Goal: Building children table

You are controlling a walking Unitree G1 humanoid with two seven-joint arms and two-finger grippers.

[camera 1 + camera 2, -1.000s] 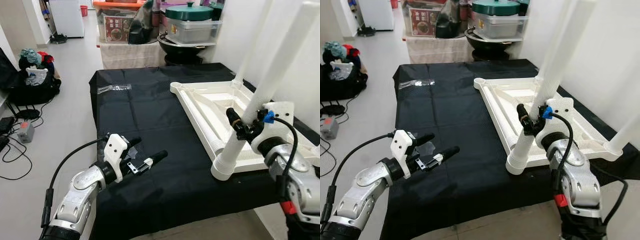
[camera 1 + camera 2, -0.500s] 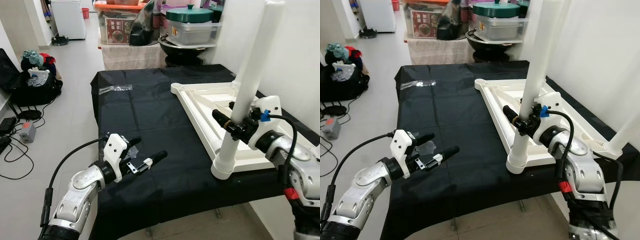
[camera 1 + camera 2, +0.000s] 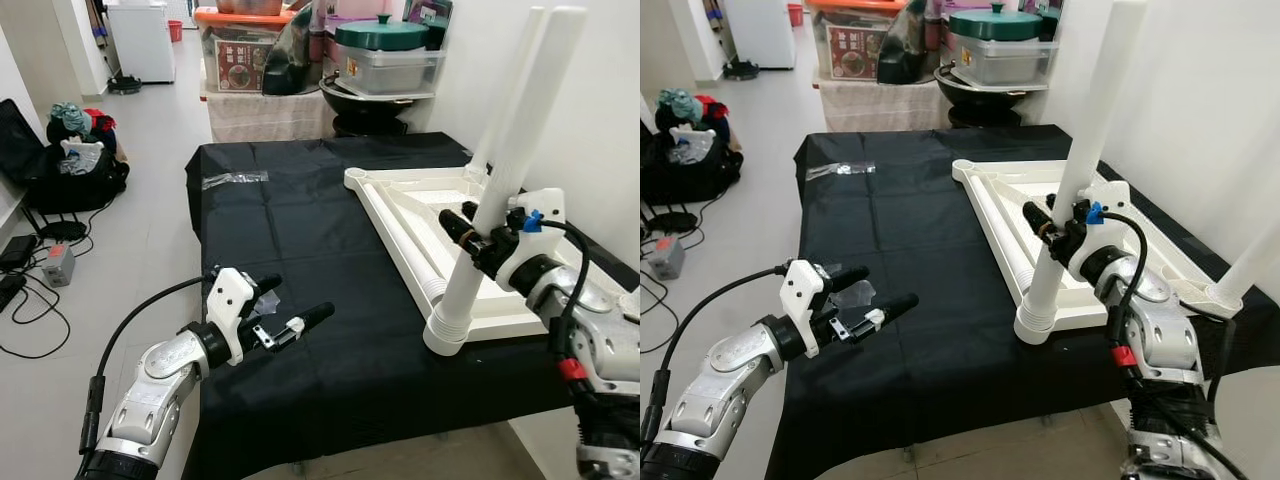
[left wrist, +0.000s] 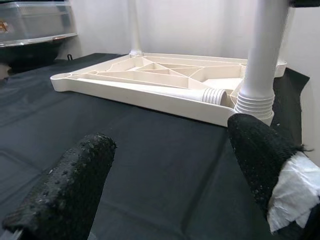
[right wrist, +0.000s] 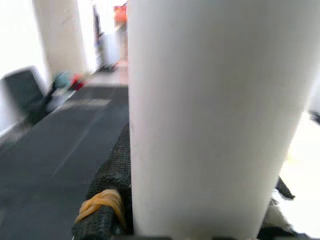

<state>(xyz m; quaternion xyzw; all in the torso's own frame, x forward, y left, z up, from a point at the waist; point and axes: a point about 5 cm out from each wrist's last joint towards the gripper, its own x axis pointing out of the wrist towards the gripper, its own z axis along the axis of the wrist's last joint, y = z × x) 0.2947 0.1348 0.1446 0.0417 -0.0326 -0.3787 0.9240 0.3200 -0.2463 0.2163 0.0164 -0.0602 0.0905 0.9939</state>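
Observation:
A white plastic tabletop point(image 3: 400, 235) lies upside down on the black-covered table point(image 3: 290, 230). At its near corner stands a white leg point(image 3: 520, 140), leaning slightly to the right, its ribbed foot in the corner socket. My right gripper point(image 3: 470, 232) is shut on this leg a little above the socket; the right wrist view has the leg point(image 5: 215, 115) against one finger point(image 5: 107, 195). A second leg point(image 4: 133, 25) stands at the far corner, a third point(image 3: 1252, 262) at the right corner. My left gripper point(image 3: 298, 297) hovers open over the cloth at the front left, holding nothing.
A clear plastic bag point(image 3: 232, 179) lies on the cloth at the far left, and a scrap of clear plastic point(image 3: 852, 294) is stuck to a finger of the left gripper. Behind the table are storage boxes and a green-lidded pot point(image 3: 385, 45). Bags and cables point(image 3: 70, 160) litter the floor on the left. A white wall runs close on the right.
The leg in my right gripper swung from a strong rightward lean to nearly upright, then back to a slight lean. The left arm has stayed put.

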